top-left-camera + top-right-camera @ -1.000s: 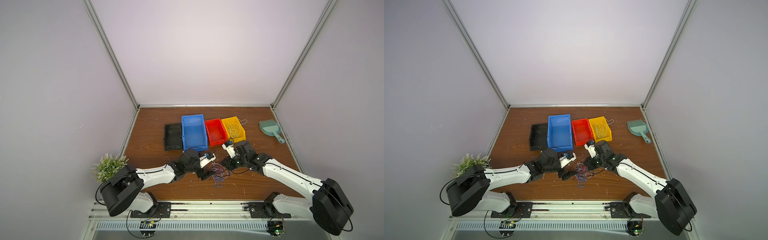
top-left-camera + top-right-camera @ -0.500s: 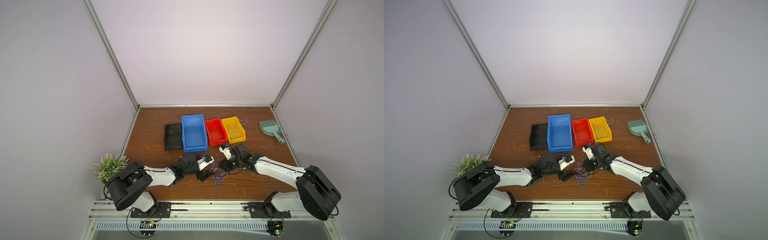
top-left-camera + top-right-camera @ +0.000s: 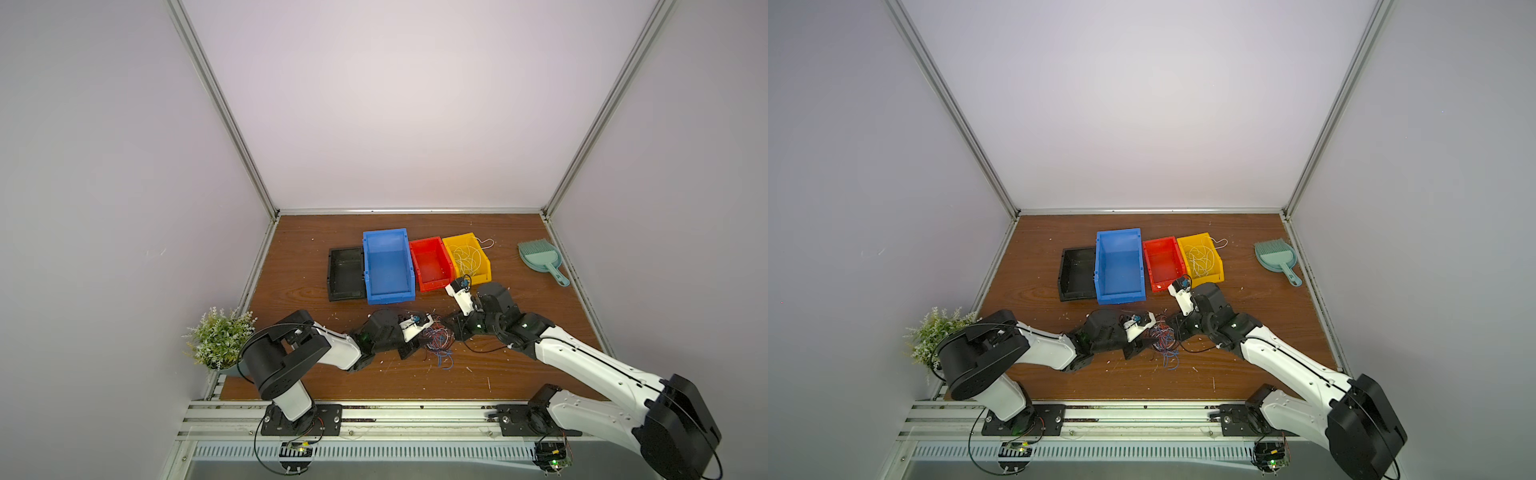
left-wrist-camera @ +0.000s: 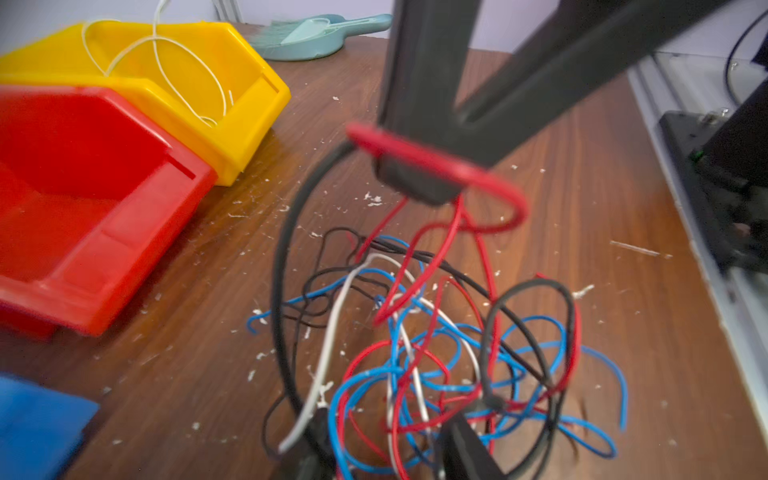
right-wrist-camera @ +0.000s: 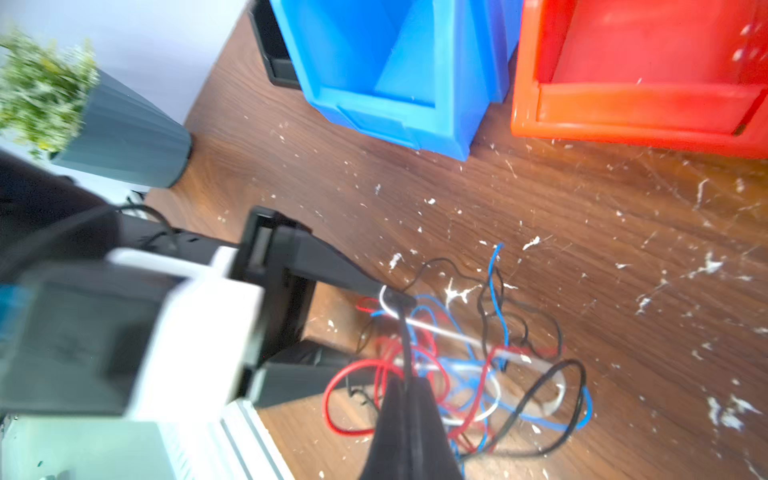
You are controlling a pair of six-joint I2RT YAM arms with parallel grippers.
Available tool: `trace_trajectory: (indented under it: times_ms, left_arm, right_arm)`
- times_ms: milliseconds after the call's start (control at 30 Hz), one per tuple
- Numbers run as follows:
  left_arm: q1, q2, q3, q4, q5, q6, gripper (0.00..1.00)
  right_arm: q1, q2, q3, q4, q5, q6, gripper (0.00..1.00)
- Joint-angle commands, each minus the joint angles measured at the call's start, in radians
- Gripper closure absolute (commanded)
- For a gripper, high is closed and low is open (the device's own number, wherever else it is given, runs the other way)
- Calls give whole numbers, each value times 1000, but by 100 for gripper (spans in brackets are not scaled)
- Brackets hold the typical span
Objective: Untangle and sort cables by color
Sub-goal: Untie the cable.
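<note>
Nearest you, the cables (image 3: 437, 341) lie tangled on the tabletop (image 3: 374, 386) between both arms. Your right gripper (image 4: 415, 183) has just clamped onto strands at the tangle's edge, with a red one looped across its tip. The left gripper (image 5: 380, 334) has narrowed, but its fingers are apart around the heap. That looks ready for a pull-apart. Beyond, the red bin (image 3: 436, 286) waits, and the yellow bin (image 3: 457, 237) holds white cables.

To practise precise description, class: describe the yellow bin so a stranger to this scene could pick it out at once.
On the brown wooden table, four open bins stand in a row near the back wall. The yellow bin is the end one, between the red bin and the teal dustpan. It alone is yellow, and loose white cables lie coiled inside it.
</note>
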Motion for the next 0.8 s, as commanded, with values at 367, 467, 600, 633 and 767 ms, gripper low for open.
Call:
trace_trajectory:
  times_ms: [367, 467, 600, 633, 767]
  left_arm:
    - [-9, -167, -86, 64, -149, -92, 100]
    - [-9, -194, -114, 62, -152, -110, 100]
    - [-8, -252, -142, 50, -205, -116, 100]
    - [-4, -279, -142, 27, -232, -118, 100]
    - [-3, -478, -125, -117, -357, -135, 100]
  right_arm:
    - [4, -55, 569, -508, 178, -2, 100]
    - [1, -56, 683, -532, 222, -17, 100]
    - [1, -21, 828, -579, 321, -39, 100]
    - [0, -10, 850, -601, 360, -55, 100]
    - [-1, 19, 809, -642, 432, -115, 98]
